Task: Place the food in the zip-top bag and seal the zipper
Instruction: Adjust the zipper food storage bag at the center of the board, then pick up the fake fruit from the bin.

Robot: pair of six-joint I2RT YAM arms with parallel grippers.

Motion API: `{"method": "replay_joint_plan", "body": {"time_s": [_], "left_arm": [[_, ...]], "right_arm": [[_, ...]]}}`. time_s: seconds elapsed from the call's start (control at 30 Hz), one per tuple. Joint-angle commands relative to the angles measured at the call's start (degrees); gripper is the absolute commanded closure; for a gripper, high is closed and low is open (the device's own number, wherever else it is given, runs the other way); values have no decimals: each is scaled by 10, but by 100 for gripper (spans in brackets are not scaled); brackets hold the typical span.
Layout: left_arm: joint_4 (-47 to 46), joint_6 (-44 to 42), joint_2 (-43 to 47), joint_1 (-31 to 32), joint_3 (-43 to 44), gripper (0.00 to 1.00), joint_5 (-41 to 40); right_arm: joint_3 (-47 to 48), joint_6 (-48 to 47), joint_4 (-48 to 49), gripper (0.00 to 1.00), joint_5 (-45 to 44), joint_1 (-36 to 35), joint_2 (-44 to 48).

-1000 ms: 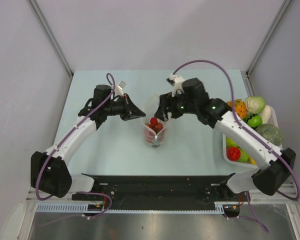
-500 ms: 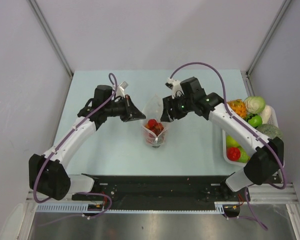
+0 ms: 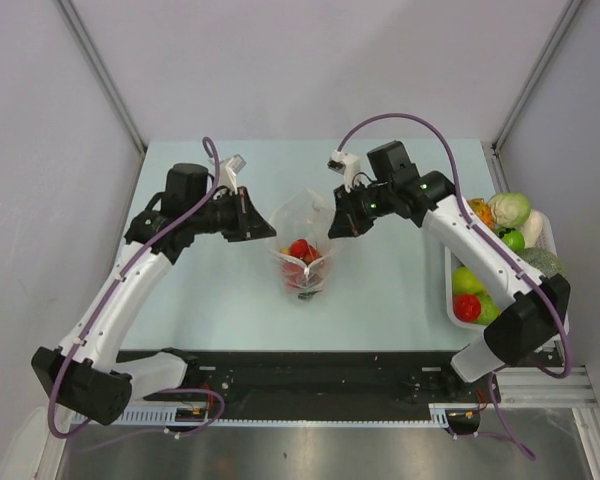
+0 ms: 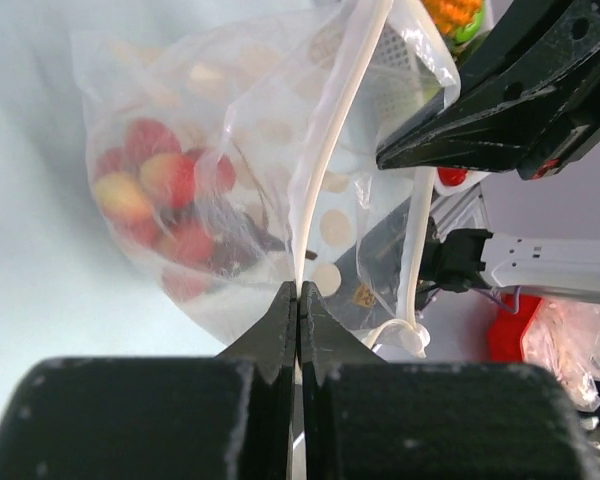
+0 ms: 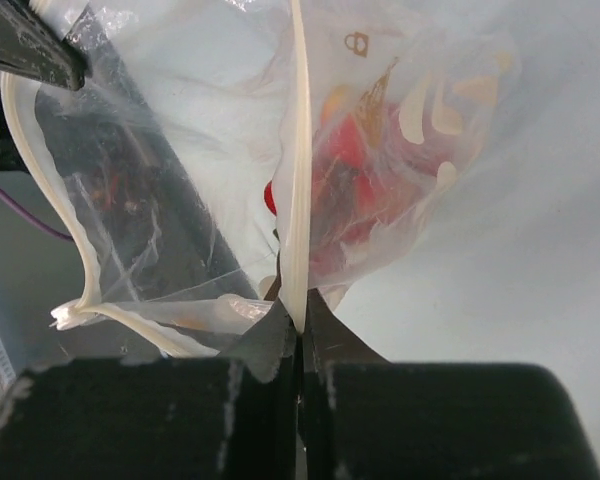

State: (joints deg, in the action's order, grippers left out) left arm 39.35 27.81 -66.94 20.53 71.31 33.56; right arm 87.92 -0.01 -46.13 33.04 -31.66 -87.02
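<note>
Clear plastic bag held up over mid-worktop between both arms, mouth upward. Red and yellow food heaped in its bottom. Left jaws pressed fully together, no gap, pinching the white zipper at the bag's left mouth edge. Right jaws likewise clamped flat on the zipper at the right edge. Mouth parted between the two grips. More food in the white tray far right, well apart from the bag.

We see a zip-top bag of thin, clear, crinkly plastic. Its zipper is a smooth milky strip. The food inside looks shiny. The left gripper and right gripper are dull black plastic. The table is smooth.
</note>
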Motion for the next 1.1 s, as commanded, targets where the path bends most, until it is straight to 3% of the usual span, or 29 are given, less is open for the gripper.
{"method": "replay_joint_plan", "body": {"time_s": [0.0, 0.2, 0.3, 0.33, 0.4, 0.43, 0.53, 0.8, 0.9, 1.07], "left_arm": [[16, -1, -15, 7, -10, 100, -24], [-45, 61, -66, 15, -13, 100, -15], [-58, 68, -88, 24, -3, 100, -14], [-60, 69, -91, 27, -1, 100, -13], [-64, 68, -94, 28, -2, 100, -13], [-64, 67, -94, 28, -4, 100, -15], [-65, 64, -87, 28, -10, 100, -16], [-75, 55, -72, 28, -37, 100, -20], [-74, 52, -65, 28, -37, 100, -22], [-70, 40, -68, 28, -31, 100, -18]], "right_arm": [[38, -94, -42, 100, 29, 8, -67], [118, -146, -78, 77, 19, 28, -124], [164, -162, -124, 51, 19, 63, -119], [192, -176, -136, 29, 12, 86, -114], [216, -193, -184, 14, 7, 113, -93], [228, -201, -202, 1, 8, 130, -83], [244, -225, -260, 0, -4, 203, -35], [105, -299, -300, 0, -38, 479, 103], [56, -313, -290, 0, -69, 533, 132], [-5, -314, -210, 0, -106, 552, 142]]}}
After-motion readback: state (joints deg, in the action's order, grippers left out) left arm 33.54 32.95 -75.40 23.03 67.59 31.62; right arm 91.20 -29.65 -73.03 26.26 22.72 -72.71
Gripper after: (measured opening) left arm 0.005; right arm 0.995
